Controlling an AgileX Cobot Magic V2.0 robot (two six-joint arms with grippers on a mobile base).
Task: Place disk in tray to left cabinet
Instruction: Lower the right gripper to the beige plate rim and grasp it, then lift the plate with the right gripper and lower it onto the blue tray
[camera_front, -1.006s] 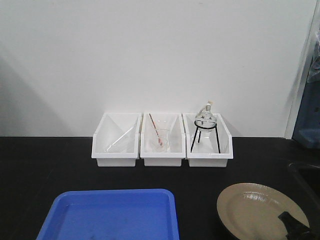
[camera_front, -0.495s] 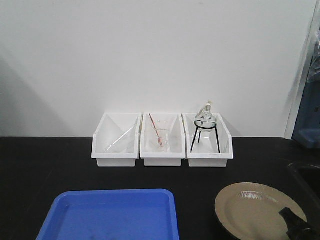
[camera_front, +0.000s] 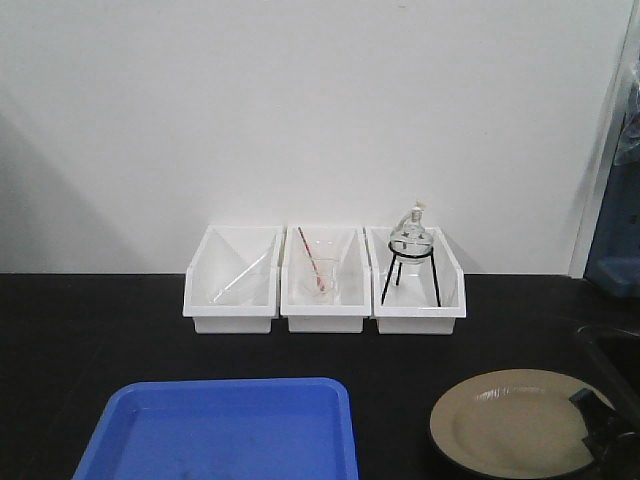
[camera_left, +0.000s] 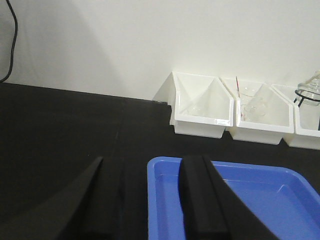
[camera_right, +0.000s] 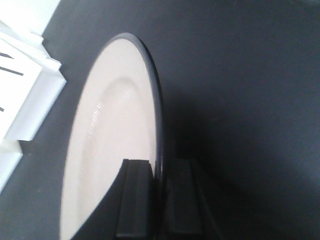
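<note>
The disk (camera_front: 505, 425) sits at the front right of the black tabletop (camera_front: 100, 330), tan face up, dark rim toward the camera; it is outside the tray (camera_front: 230, 384), to the tray's right, with a strip of bare tabletop between the two; whether the disk's underside touches the tabletop cannot be told. The right pincer (camera_front: 598, 415) is closed on the disk's right edge; in the wrist view its two fingers (camera_right: 136, 200) straddle the rim, one on the tan face and one on the underside. The tray lies flat at the front left, blue, with nothing in it. The left pincer (camera_left: 146, 160) is open and holds nothing; in its wrist view the tray's left rim (camera_left: 150, 200) shows between the two fingers, the right finger (camera_left: 197, 200) overlapping the tray's interior; contact with the tray cannot be told. Behind both, three white bins (camera_front: 322, 300) stand side by side against the white wall (camera_front: 300, 120), well apart from tray and disk; the left bin holds clear glassware; the middle bin holds a beaker (camera_front: 320, 275) with a red rod (camera_front: 308, 255); the right bin holds a round flask (camera_front: 410, 238) on a black tripod (camera_front: 410, 275).
</note>
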